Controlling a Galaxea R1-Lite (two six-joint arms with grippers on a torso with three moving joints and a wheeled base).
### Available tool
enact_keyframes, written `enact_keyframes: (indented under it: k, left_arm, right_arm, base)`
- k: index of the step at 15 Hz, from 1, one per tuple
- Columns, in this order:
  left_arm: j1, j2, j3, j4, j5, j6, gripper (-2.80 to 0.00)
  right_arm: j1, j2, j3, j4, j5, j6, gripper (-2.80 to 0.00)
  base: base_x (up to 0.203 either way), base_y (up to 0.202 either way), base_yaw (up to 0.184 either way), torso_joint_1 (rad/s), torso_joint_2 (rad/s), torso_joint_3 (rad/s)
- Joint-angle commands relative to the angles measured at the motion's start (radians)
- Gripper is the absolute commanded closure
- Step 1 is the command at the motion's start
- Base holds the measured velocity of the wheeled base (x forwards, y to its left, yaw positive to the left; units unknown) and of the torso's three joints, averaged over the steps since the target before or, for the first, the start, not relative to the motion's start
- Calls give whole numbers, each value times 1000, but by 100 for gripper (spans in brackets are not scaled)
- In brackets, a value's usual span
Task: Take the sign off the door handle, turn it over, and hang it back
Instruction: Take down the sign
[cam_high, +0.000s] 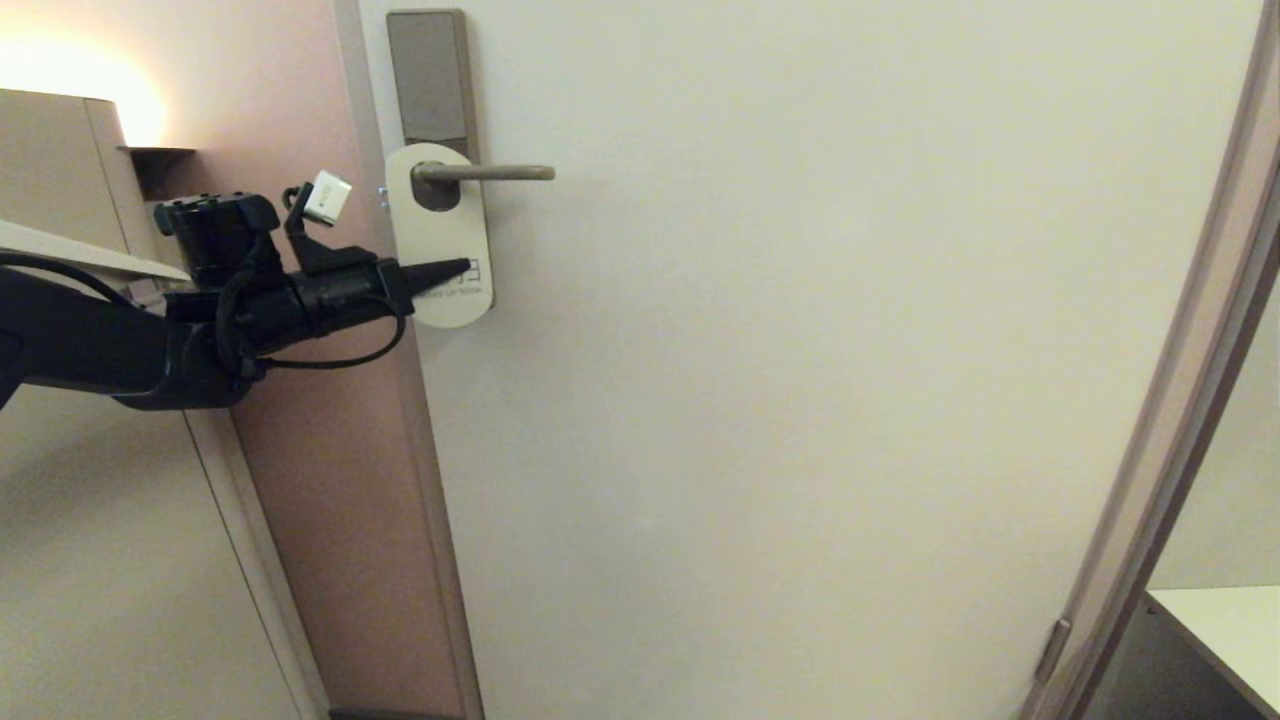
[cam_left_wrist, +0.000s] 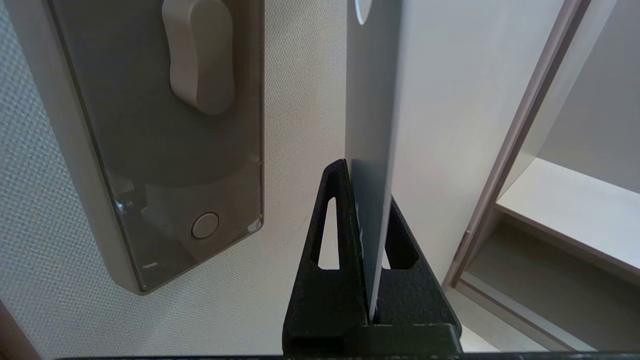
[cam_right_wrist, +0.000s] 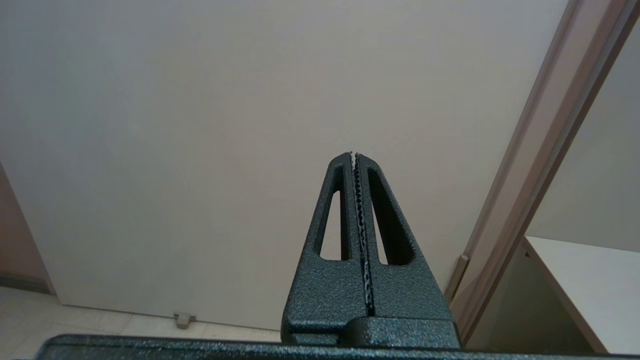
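My left gripper (cam_high: 462, 268) has bare door (cam_high: 800, 400) to its right. The door handle (cam_high: 495, 172) juts out above it, the door frame (cam_high: 400, 420) runs close beside my arm, and the sign (cam_high: 445, 235) fills my jaws.

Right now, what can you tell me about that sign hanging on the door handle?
The sign is a flat, pale grey-white card with rounded ends. It hangs upright against the door, its hole looped over the door handle. Small dark print sits near its lower end, partly hidden. The left gripper is shut on its lower part, the card's edge pinched between the black fingers.
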Motion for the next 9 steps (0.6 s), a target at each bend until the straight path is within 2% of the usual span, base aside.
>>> enact_keyframes:
  k: [1, 9]
  left_arm:
    - [-1, -12, 0, -4, -4, -1, 0]
    - [-1, -72, 7, 5, 44, 0, 0]
  right_arm:
    - [1, 1, 0, 0, 0, -1, 0]
    - [1, 1, 0, 0, 0, -1, 0]
  base:
    - [0, 0, 0, 0, 0, 0]
    - [0, 0, 0, 0, 0, 0]
